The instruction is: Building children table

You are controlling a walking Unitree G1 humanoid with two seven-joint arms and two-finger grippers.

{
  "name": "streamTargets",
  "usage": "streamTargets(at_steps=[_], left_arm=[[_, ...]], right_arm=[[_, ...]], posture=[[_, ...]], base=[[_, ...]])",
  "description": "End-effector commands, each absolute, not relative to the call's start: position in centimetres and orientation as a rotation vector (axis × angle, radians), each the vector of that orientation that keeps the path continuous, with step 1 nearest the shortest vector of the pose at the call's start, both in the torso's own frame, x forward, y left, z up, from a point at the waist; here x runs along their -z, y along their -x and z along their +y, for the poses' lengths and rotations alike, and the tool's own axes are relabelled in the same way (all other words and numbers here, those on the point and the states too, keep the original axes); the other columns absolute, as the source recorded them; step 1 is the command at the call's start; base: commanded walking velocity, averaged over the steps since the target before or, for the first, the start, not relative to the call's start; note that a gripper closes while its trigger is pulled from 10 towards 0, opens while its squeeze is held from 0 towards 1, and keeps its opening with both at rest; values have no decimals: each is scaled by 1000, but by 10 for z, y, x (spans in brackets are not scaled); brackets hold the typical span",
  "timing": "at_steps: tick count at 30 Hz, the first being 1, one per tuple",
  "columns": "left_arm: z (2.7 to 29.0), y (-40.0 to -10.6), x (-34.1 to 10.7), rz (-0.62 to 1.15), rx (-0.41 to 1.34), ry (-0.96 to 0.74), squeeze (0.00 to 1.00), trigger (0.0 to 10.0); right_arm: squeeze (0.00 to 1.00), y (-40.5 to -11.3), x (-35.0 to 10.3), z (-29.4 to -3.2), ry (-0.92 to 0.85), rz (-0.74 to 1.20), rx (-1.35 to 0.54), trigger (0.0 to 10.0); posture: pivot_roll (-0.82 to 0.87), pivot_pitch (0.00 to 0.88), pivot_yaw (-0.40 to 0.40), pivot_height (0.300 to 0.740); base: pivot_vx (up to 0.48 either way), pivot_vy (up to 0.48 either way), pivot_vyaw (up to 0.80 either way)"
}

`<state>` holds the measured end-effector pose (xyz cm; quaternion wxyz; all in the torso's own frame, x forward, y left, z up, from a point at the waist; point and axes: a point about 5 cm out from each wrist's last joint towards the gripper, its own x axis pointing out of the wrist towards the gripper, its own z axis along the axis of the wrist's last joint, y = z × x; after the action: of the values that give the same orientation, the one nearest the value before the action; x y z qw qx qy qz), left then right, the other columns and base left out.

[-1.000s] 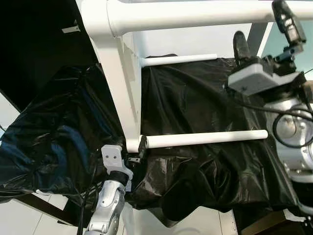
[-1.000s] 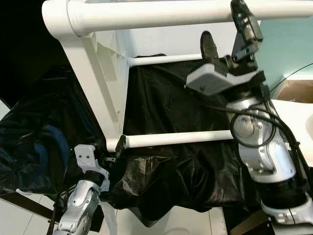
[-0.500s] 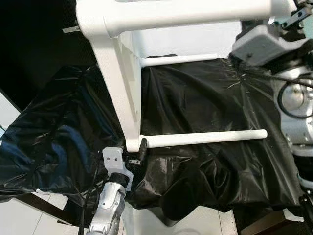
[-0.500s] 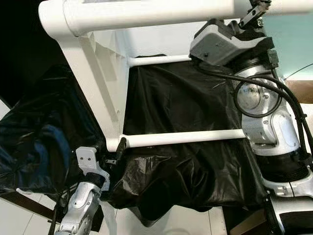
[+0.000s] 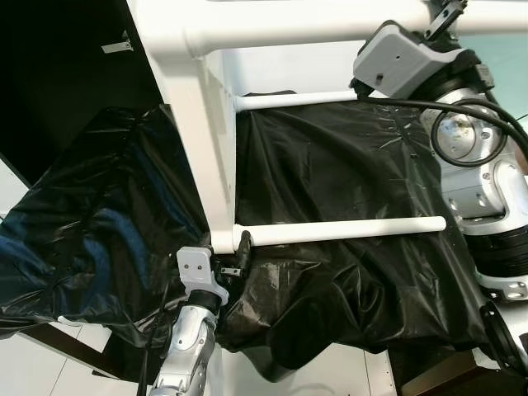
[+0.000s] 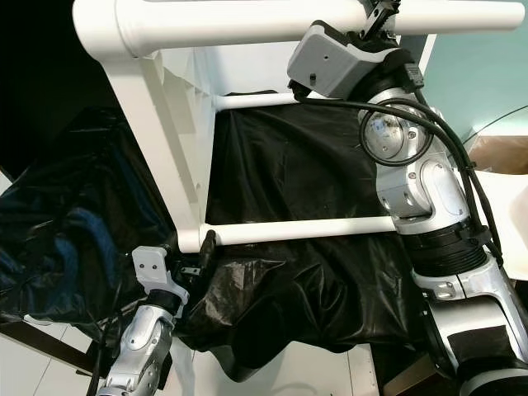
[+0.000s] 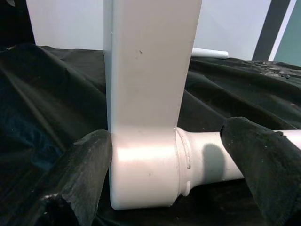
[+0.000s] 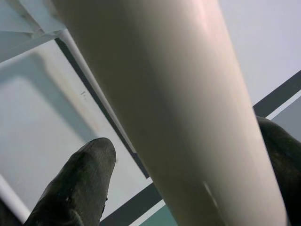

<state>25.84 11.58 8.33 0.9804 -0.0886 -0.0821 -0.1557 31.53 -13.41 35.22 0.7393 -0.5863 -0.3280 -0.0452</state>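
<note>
Two end effectors engaged, left end effector (image 7: 164,174) wide, straddling upright white leg (image 5: 202,140), right end effector (image 8: 188,155) around horizontal top rail (image 6: 247,21).

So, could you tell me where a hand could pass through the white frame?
Free: the gap over the black sheet between the lower rod and upper rod. Crowded: the leg joint at the left gripper.

over the last second the right gripper (image 8: 155,155) has swung up from beside the far thin rod toward 12 o'clock, and its fingers (image 8: 75,188) now straddle the thick top rail (image 6: 247,25) of the white table frame. its grey wrist has slid toward 9 o'clock along that rail.
</note>
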Motion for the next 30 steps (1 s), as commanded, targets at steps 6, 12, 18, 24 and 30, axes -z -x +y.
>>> streamTargets(at_steps=[6,12,18,24,30], left_arm=[[111,-256,-80,-165,439,158,0,10000],[113,-252,-79,-158,435,158,0,10000],[115,-251,-80,-156,441,150,0,10000],[115,-248,-80,-153,444,145,0,10000],[116,-246,-80,-152,440,142,0,10000]], right_arm=[[0,-319,-351,-126,1314,-692,52,10000],[0,-332,-331,-128,1242,-562,20,0],[0,-346,-301,-137,905,-366,15,0],[0,-355,-287,-149,861,-284,139,0],[0,-351,-266,-172,659,-238,321,0]], posture=[[-60,0,67,740],[-38,0,62,740],[-32,0,76,740],[-20,0,81,740],[-17,0,86,740]], base=[[0,0,0],[0,0,0],[0,0,0],[0,0,0],[0,0,0]])
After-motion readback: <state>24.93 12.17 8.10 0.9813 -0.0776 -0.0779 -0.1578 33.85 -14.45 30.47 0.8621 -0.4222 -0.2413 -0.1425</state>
